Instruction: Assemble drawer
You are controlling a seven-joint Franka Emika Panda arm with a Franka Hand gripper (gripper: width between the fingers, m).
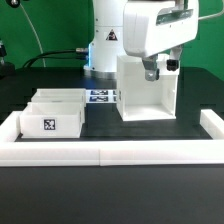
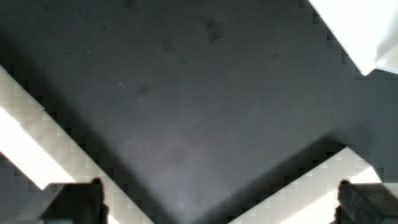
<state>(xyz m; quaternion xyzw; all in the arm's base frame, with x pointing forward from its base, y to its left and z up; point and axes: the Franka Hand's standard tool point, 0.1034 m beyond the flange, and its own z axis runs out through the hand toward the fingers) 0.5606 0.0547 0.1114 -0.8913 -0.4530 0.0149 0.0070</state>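
In the exterior view two trays sit at 8 o'clock on the counter (image 1: 110,130). The front tray (image 1: 50,122) shows its tag, and the back tray (image 1: 62,99) stands just behind it. Both are open-topped and look empty, though their floors are mostly hidden. The marker board (image 1: 100,97) lies near the centre. The casing (image 1: 150,98) stands upright at 2 o'clock; its front face is open and nothing is inside.

The claw (image 1: 160,68) hangs in front of the casing, over bare counter. In the wrist view its fingertips (image 2: 71,200) stand wide apart, holding nothing.

All parts are thin white plastic, so I judge them light, stiff, smooth and quick to slide if nudged. A tray is best pinched across one thin wall, the casing across a wall edge.
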